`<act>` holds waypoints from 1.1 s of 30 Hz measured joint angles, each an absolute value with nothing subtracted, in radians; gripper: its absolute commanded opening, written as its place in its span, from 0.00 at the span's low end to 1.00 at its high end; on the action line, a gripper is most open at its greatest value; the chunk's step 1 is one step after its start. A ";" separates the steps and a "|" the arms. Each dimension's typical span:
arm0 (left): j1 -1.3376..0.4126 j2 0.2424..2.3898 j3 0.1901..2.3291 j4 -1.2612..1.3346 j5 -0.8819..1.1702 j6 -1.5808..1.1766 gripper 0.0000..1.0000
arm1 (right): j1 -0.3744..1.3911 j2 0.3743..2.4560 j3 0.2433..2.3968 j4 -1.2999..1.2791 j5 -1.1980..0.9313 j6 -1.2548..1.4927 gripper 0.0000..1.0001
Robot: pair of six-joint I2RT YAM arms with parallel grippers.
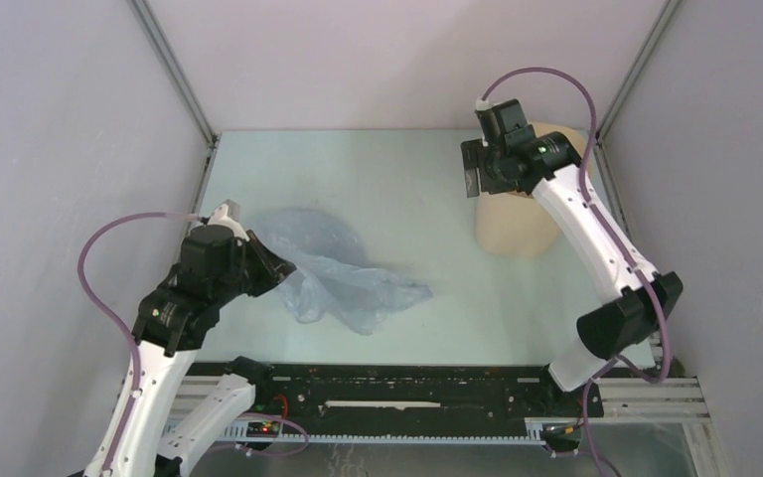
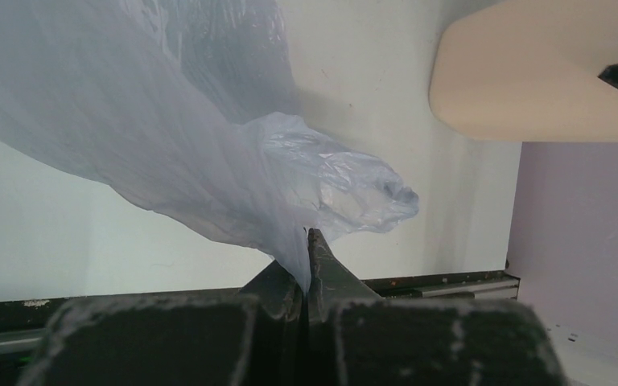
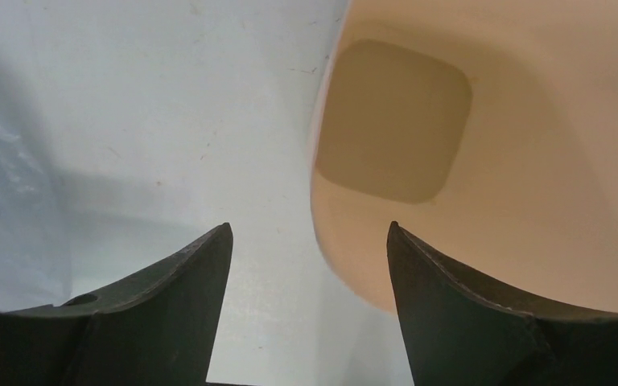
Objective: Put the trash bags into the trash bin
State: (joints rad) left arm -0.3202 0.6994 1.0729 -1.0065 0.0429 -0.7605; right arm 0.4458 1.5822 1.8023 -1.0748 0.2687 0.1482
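Observation:
The pale-blue translucent trash bag lies crumpled on the table, left of centre. My left gripper is shut on its near-left edge. In the left wrist view the film rises from between the closed fingertips of that gripper. The beige trash bin stands upright at the back right, partly hidden by my right arm. My right gripper hovers over the bin's left rim. In the right wrist view it is open and empty, one finger over the bin's mouth, the other over the table.
Grey walls and metal frame posts enclose the table on the left, back and right. A black rail runs along the near edge between the arm bases. The bin also shows in the left wrist view.

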 measured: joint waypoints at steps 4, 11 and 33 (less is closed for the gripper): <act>-0.320 0.701 1.074 -1.011 0.054 -0.760 0.00 | 0.430 1.655 1.828 -1.089 0.267 0.124 0.70; -0.320 0.737 1.138 -1.037 0.054 -0.745 0.00 | 0.435 1.665 1.826 -1.091 0.266 0.097 0.32; -0.320 0.734 1.622 -1.164 -0.167 -0.651 0.00 | 0.835 1.703 1.879 -1.134 0.265 0.066 0.00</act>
